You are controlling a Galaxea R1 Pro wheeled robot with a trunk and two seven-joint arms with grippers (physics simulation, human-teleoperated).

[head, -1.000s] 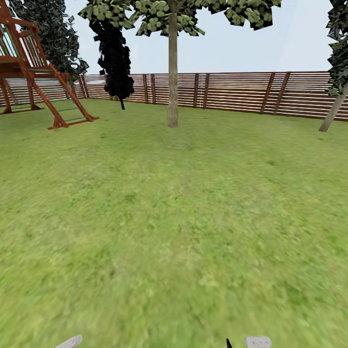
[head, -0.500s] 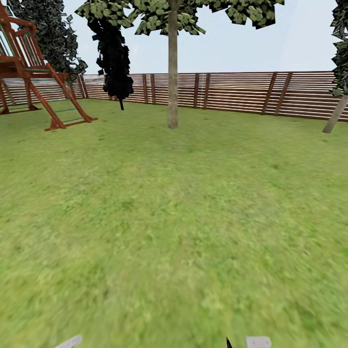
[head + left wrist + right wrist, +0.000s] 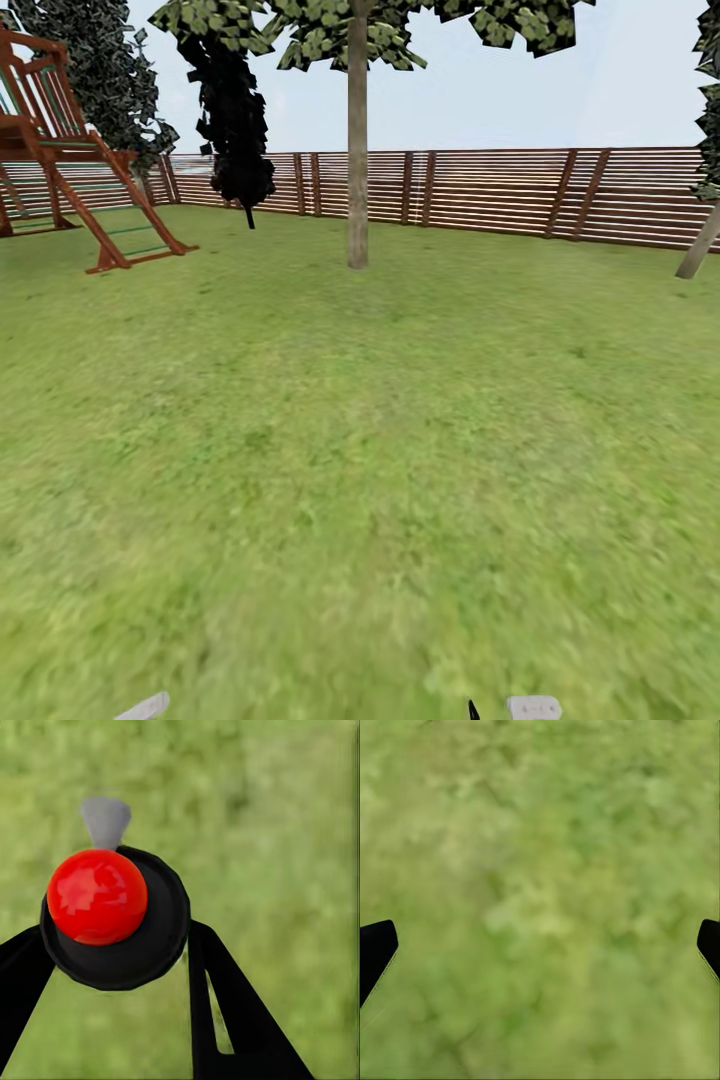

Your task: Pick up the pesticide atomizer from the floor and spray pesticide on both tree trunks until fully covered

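Note:
In the left wrist view my left gripper (image 3: 116,945) is shut on the pesticide atomizer (image 3: 154,922). Seen end-on, it is a round black body with a red knob and a light grey nozzle, held over blurred grass. My right gripper (image 3: 540,945) is open, its two black fingertips far apart over bare lawn. In the head view a tree with a leaning grey-brown tree trunk (image 3: 699,243) and dark foliage stands far off at the right edge, by the fence. The trunk is too distant to show any pesticide.
The lawn (image 3: 360,450) stretches ahead to a brown slatted fence (image 3: 500,190). A slim pale-trunked tree (image 3: 357,150) stands straight ahead, a dark ragged bush (image 3: 235,130) left of it, and a wooden play frame with a ladder (image 3: 90,170) at far left.
The whole head view has shifted: the play frame slides left and the leaning trunk slides right and down, so the camera is moving forward. Both grippers keep their poses.

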